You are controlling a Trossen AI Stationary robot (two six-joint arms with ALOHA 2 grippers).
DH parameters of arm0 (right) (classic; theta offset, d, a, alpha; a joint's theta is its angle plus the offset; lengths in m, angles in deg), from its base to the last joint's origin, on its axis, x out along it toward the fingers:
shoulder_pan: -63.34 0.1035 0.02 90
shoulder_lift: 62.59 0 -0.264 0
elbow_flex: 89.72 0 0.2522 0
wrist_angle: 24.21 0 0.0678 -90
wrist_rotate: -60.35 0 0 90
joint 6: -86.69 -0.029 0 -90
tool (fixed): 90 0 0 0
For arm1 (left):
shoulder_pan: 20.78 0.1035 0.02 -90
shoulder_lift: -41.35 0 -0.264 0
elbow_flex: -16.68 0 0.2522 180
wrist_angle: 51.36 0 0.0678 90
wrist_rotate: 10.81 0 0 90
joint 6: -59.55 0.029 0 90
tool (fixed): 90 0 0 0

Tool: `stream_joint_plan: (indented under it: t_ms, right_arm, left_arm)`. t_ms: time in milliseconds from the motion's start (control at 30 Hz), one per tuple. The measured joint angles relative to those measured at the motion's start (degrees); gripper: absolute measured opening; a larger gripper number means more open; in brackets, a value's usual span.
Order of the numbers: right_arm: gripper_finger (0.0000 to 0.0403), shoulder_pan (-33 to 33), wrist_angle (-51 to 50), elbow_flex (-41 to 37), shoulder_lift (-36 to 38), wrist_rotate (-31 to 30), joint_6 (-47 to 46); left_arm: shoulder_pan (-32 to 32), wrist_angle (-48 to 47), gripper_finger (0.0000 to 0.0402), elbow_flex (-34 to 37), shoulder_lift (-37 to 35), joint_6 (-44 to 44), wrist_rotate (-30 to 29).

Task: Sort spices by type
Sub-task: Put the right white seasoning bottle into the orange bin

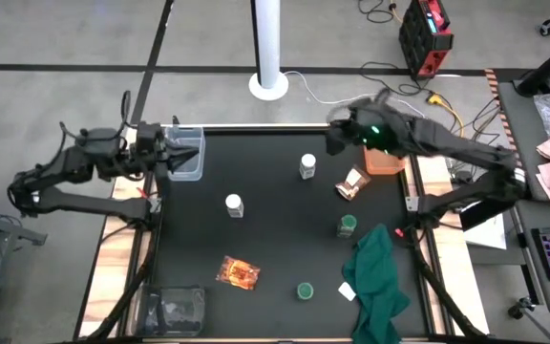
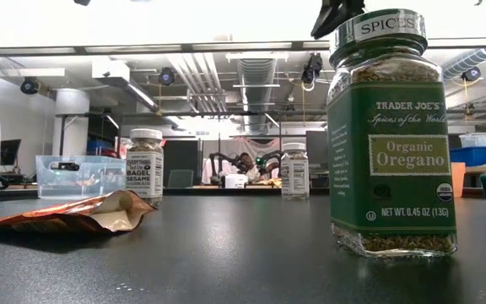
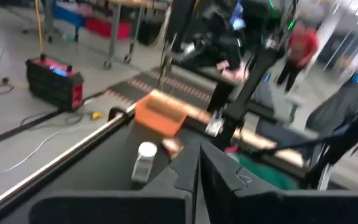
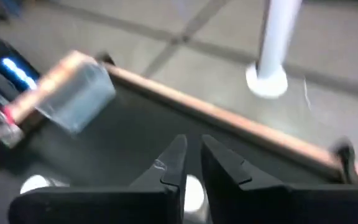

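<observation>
- The right gripper (image 1: 336, 139) hangs over the far part of the table (image 1: 275, 248), its fingers (image 4: 174, 163) nearly pressed together with only a narrow gap between them and nothing held.
- The nearest spice to it is a white-capped jar (image 1: 307, 167), standing upright just nearward and a little to the left of the right gripper; in the right wrist view its cap (image 4: 193, 191) shows just past the fingertips.
- That jar's long axis is vertical, so I judge the fingers must spread first and then come down around it from above.
- The second white-capped jar (image 1: 234, 204) stands upright toward the table's middle, well apart from the first.
- One foil packet (image 1: 351, 183) lies just right of the far jar, beside an orange box (image 1: 383, 161); the other foil packet (image 1: 238, 272) lies flat on the near left.
- One green-lidded jar (image 1: 348, 225) stands near the right edge, touching or just beside the dark green cloth (image 1: 378, 277); the other green-lidded jar (image 1: 305, 290) stands nearer the front.
- The left gripper (image 1: 168, 153) waits at the far left by a clear bin (image 1: 185, 153), fingers (image 3: 185, 177) pressed together and empty.
- The right arm is plainly the nearer one to the far jar; no types are grouped yet.
</observation>
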Motion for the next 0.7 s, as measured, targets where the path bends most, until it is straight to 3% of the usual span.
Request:
stream_joint_plan:
  t_ms: [133, 233, 533, 700]
  right_arm:
    - [0.0038, -6.5, -16.3, 8.2, -8.0, 5.9, -4.0]
    - [0.0038, -9.2, -23.0, 10.8, -13.4, 7.4, -4.1]
    - [0.0038, -10.9, -25.5, 14.0, -24.2, 13.6, -0.2]
    - [0.0038, -11.0, -25.6, 15.6, -28.7, 14.6, -1.0]
  left_arm:
    - [0.0, -8.6, 0.0000, -5.3, 3.1, 0.2, -0.3]
    - [0.0, -11.6, 0.0000, -7.0, 4.2, 0.0, -0.4]
    - [0.0, -10.6, 0.0000, -9.1, 8.0, -6.8, -0.3]
    - [0.0, -10.8, 0.0000, -10.3, 10.6, -5.7, -0.4]
